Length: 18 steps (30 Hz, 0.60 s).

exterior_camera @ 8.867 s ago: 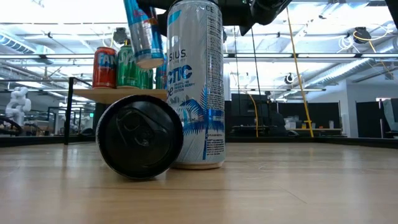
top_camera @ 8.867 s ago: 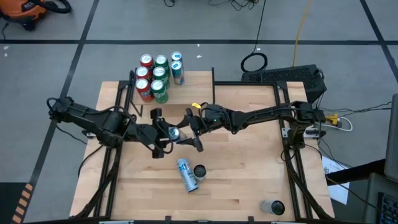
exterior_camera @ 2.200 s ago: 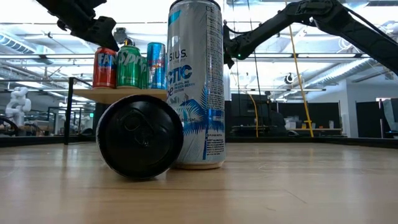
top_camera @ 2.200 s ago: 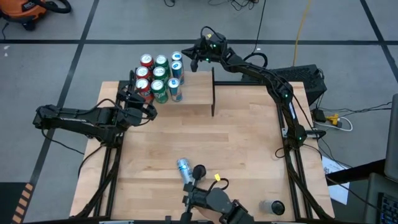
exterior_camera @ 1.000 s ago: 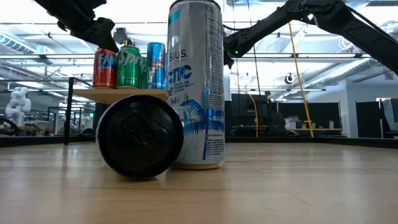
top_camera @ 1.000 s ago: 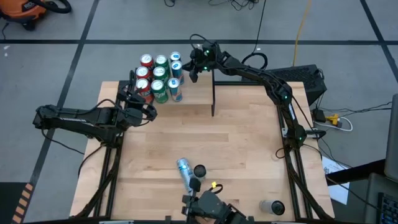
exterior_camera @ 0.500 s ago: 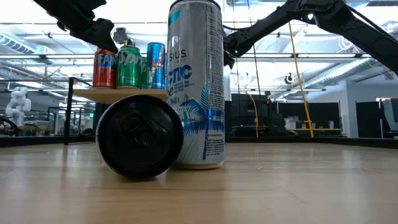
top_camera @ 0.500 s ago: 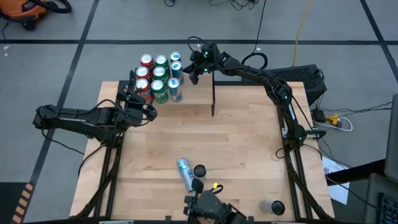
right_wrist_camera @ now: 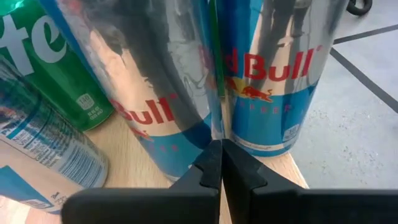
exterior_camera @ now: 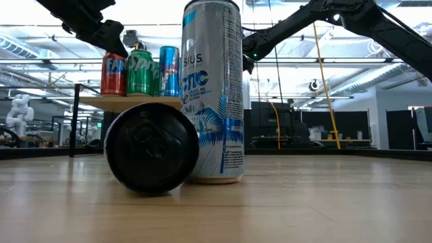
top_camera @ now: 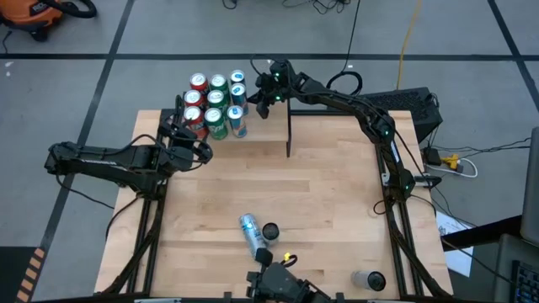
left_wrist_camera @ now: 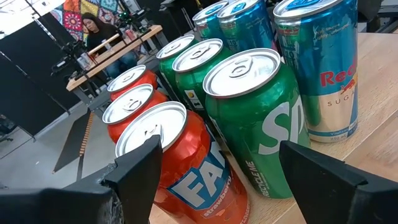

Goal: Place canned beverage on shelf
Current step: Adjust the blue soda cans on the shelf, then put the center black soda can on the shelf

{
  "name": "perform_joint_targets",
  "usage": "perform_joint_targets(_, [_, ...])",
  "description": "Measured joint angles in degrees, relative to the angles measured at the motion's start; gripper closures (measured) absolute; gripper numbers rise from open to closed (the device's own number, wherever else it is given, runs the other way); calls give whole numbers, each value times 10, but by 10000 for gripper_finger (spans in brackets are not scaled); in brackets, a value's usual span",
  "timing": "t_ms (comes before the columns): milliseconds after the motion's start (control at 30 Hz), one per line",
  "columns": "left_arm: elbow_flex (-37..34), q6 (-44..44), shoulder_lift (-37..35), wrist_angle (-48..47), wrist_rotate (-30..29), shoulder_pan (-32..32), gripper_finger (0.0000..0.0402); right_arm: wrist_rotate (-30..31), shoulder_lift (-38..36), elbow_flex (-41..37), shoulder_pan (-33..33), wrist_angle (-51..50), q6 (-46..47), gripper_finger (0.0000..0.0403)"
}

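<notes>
Shelf (top_camera: 261, 124) holds the can cluster (top_camera: 216, 103). My right gripper (top_camera: 263, 94) hangs clenched and empty just beside the blue cans (right_wrist_camera: 273, 74) on the shelf. My left gripper (top_camera: 192, 145) waits at the shelf's front edge, fingers spread, holding nothing, facing the red can (left_wrist_camera: 180, 168). Risk: swinging my right away could clip those blue cans and topple the cluster. Three cans (top_camera: 254, 234) sit well away from the shelf, not placed yet.

floor (top_camera: 84, 34): grey w/ dark lines | ceiling (exterior_camera: 378, 40): white trusses, lit | orange vac (top_camera: 38, 13), prob.
</notes>
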Motion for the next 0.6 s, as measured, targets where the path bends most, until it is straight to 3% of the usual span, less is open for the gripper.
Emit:
perform_joint_targets(367, [0,1,0,0,-1,0,89,-25,-3,0,1,-23,1,403])
perform_joint_targets(600, [0,0,0,0,-1,0,89,64,-57,0,-2,-110,-27,403])
